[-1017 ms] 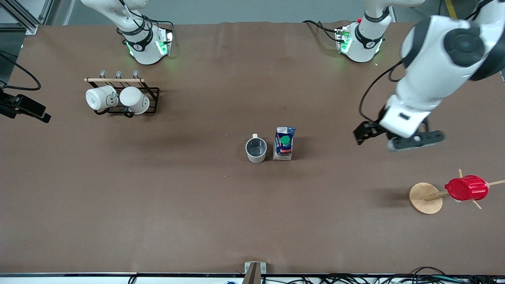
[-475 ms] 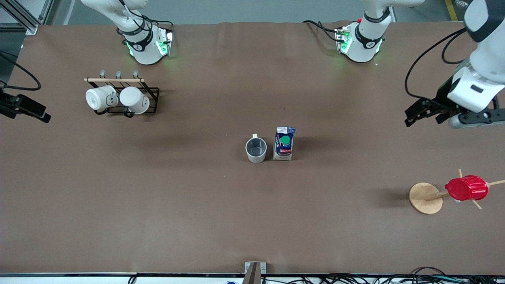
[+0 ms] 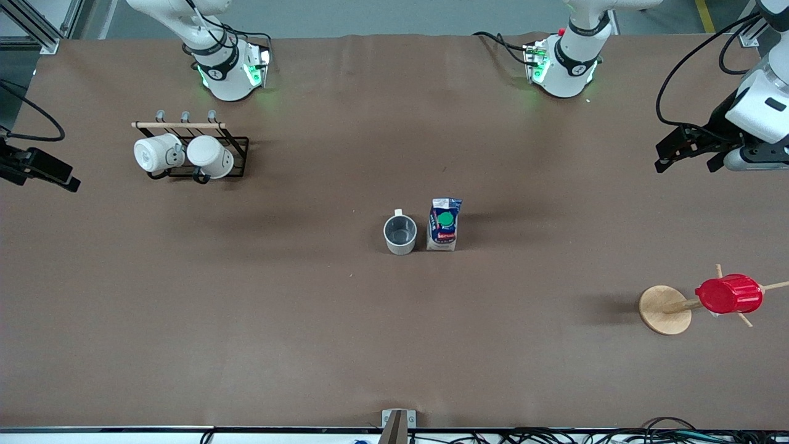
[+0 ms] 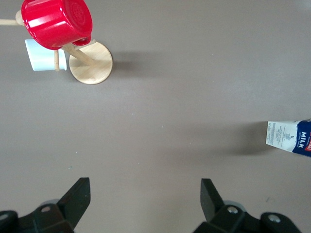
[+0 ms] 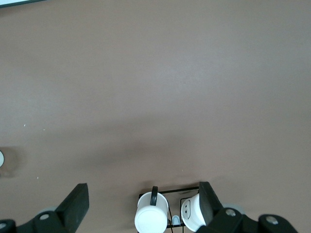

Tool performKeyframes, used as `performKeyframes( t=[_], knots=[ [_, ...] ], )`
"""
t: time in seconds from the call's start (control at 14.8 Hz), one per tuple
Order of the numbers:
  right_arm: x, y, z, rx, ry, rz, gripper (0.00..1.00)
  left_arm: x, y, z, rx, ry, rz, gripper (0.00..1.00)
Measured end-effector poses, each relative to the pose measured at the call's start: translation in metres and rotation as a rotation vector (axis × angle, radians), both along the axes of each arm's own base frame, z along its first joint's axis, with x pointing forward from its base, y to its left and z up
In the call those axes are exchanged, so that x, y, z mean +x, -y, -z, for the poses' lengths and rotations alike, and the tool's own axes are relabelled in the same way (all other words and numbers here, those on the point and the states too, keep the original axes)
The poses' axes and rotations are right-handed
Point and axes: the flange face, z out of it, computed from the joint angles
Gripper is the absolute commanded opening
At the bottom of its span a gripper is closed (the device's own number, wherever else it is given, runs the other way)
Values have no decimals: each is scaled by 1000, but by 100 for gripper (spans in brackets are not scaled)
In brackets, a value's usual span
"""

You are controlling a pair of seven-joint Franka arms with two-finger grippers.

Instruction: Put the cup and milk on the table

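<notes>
The cup (image 3: 400, 234) stands upright on the table (image 3: 296, 333) near its middle, its grey inside showing. The milk (image 3: 444, 224) stands upright right beside it, toward the left arm's end; part of the carton also shows in the left wrist view (image 4: 291, 137). My left gripper (image 3: 687, 160) is open and empty, up over the table's left-arm end, well apart from the milk; its fingers frame bare table in the left wrist view (image 4: 145, 182). My right gripper (image 5: 143, 187) is open and empty, high over the mug rack, and at the left edge of the front view.
A black wire rack (image 3: 237, 148) with two white mugs (image 3: 182, 155) stands near the right arm's base. A wooden cup tree (image 3: 664, 309) with a red ribbed cup (image 3: 729, 294) stands at the left arm's end, nearer the camera.
My left gripper has pulled away from beside the milk toward the left arm's end of the table, open and empty. The cup and the milk have not moved.
</notes>
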Motion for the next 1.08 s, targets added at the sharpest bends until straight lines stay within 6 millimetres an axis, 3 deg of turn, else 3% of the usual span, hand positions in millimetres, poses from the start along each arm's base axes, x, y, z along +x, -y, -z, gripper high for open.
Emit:
performKeyframes(
  t=[0.34,0.61,1.08],
  knots=[
    [0,-1,0,0,0,-1,100,1,6,-11,3,-8,12,100],
    [0,-1,0,0,0,-2,100,21,7,-32,20,-41,15,100],
    [0,-1,0,0,0,-2,100,33,16,-28,22,-45,30,99]
  ],
)
